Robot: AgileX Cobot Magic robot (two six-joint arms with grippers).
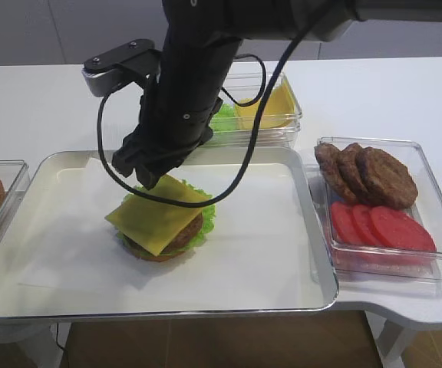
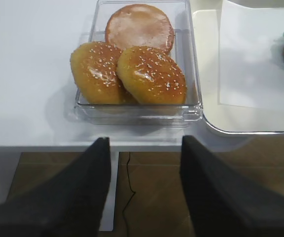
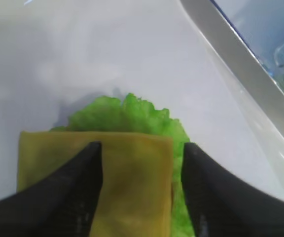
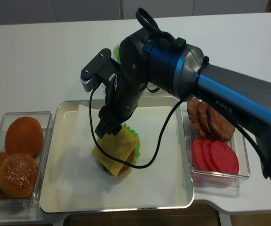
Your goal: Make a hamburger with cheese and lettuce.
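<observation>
Your right end effector (image 3: 142, 163) is over the hamburger (image 1: 162, 230) with its jaws spread wide, and the wrist view shows open space between the two black fingers (image 3: 78, 187). The cheese (image 1: 156, 213) lies flat on the patty under them; you can't tell whether the fingertips touch the slice, but nothing is clamped. Lettuce (image 3: 127, 116) frills out past the far edge of the cheese.

Around the stack you have bare white paper (image 1: 259, 238) on every side inside the metal tray (image 1: 313, 230), with the most room on your right. The tray's raised rim runs close on the right in the wrist view.

Just off that rim sits the clear box of yellow slices and greens; right of the tray, a box of patties and tomato slices.

Your left end effector (image 2: 144, 182) hangs off the bench edge, jaws apart and holding nothing, near the box of buns (image 2: 137, 64).
</observation>
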